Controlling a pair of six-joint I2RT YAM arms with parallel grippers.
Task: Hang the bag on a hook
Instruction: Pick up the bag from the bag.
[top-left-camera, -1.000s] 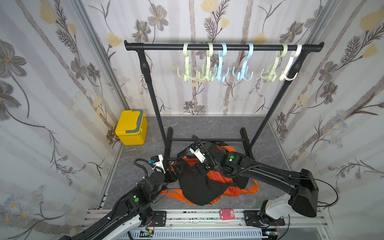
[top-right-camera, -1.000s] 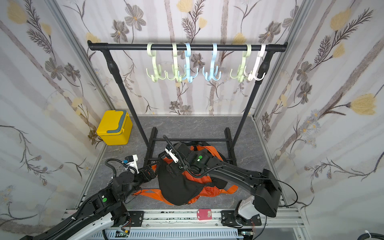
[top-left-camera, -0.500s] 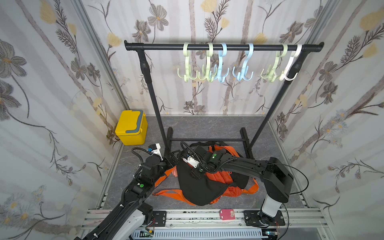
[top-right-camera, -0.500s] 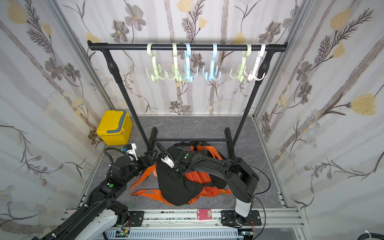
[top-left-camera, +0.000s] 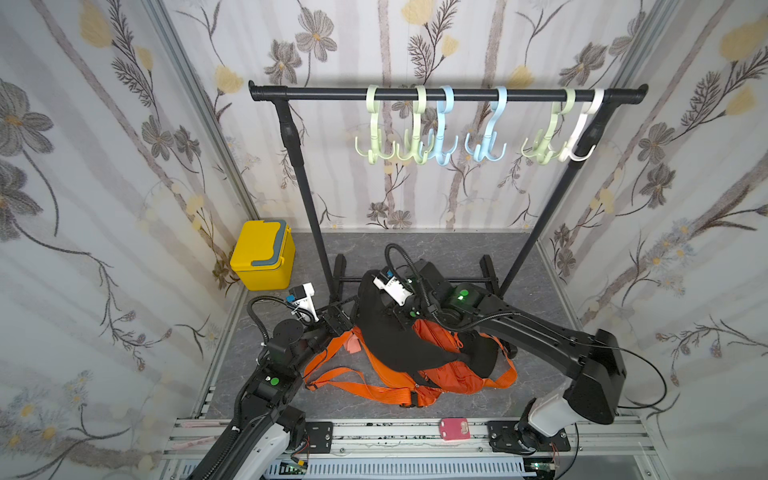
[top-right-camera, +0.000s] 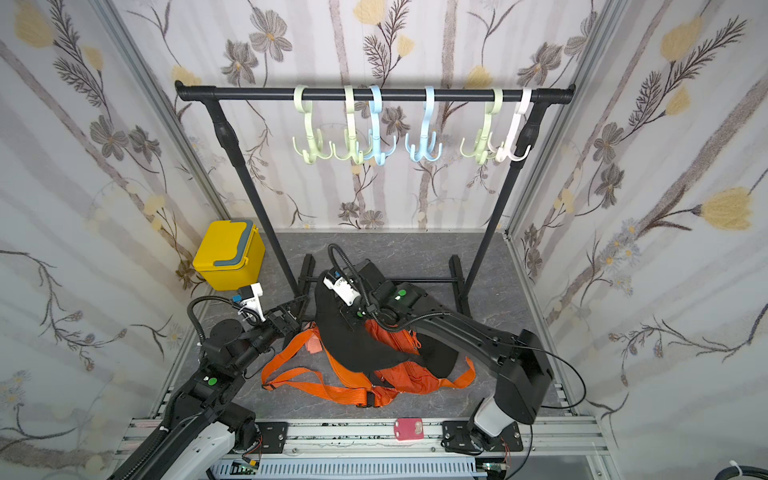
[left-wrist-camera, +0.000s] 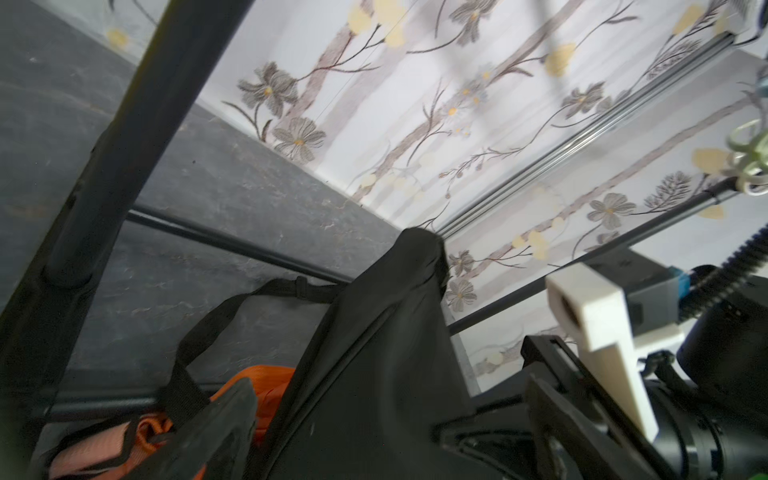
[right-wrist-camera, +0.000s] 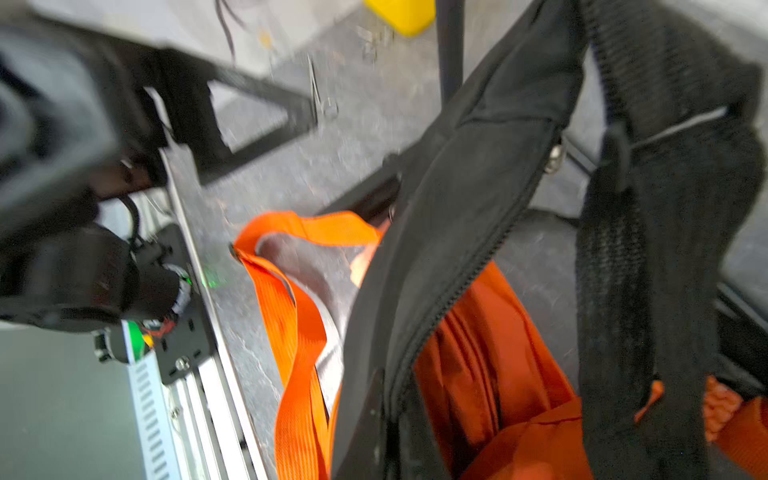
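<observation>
1. The bag (top-left-camera: 405, 336), black on top with orange body and straps, lies on the grey floor (top-left-camera: 536, 266) between the two arms, just in front of the rack's feet; its upper black part is lifted into a peak toward the far side.
2. The right gripper (top-left-camera: 384, 309) sits on that raised black part, and its jaws are closed. In the right wrist view black fabric and a mesh strap (right-wrist-camera: 648, 249) hang right in front of the camera, so the jaws appear to be pinching the bag's black material, though the pinch point itself is hidden.
3. The left gripper (top-left-camera: 341, 316) is just to the left of the bag, beside the rack's left post, with its jaws spread wide and holding nothing. In the left wrist view one dark finger (left-wrist-camera: 216, 432) shows near the orange fabric.
4. An orange strap (top-right-camera: 291, 374) trails loose across the floor toward the near left.
5. The black rack (top-left-camera: 446, 94) stands at the far side, its bar high above the bag, carrying a row of green, blue and white hooks (top-left-camera: 486, 141); none bears anything.
6. A yellow box (top-left-camera: 264, 255) sits on the floor at the far left, well apart from the bag.
</observation>
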